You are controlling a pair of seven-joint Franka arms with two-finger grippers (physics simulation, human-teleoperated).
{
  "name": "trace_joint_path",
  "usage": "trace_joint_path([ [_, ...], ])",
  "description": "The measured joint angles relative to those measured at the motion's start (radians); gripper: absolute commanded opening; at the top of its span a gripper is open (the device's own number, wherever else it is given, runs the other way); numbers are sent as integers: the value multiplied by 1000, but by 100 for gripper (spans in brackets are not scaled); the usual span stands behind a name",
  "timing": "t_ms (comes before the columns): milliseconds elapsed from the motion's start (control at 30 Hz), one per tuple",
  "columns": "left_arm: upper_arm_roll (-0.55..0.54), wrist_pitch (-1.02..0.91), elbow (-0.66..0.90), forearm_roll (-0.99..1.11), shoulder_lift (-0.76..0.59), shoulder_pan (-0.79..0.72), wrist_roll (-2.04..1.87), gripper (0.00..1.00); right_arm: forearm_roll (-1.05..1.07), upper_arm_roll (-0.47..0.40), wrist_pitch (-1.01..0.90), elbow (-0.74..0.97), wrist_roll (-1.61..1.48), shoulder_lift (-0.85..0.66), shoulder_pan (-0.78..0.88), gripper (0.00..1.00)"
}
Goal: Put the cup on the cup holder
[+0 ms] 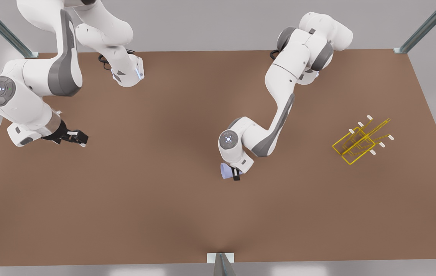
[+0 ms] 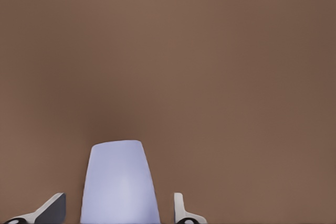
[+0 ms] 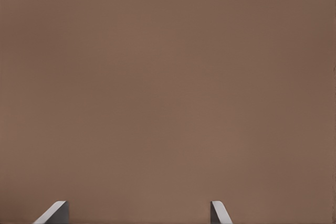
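The pale lavender cup (image 1: 226, 171) rests on the brown table just in front of the middle arm's wrist. My left gripper (image 1: 235, 173) is down at it. In the left wrist view the cup (image 2: 121, 182) sits between the two fingers (image 2: 52, 209), with a small gap on each side, so the left gripper (image 2: 119, 214) is open around it. The yellow wire cup holder (image 1: 359, 142) with white-tipped prongs stands far off at the front view's right. My right gripper (image 1: 76, 137) waits open over bare table at the front view's left, its fingers (image 3: 55, 212) wide apart.
The brown table (image 1: 164, 214) stretches wide between cup and holder. Metal frame posts (image 1: 425, 27) rise at the back corners, and a bracket (image 1: 220, 258) sits at the middle of the front edge. The arm bases stand along the back edge.
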Motion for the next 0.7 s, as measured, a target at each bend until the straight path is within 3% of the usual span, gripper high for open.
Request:
trace_joint_path([
  [700,1,62,1,40,85,0,-106,100,1,3,0,22,-129,16,2,100],
])
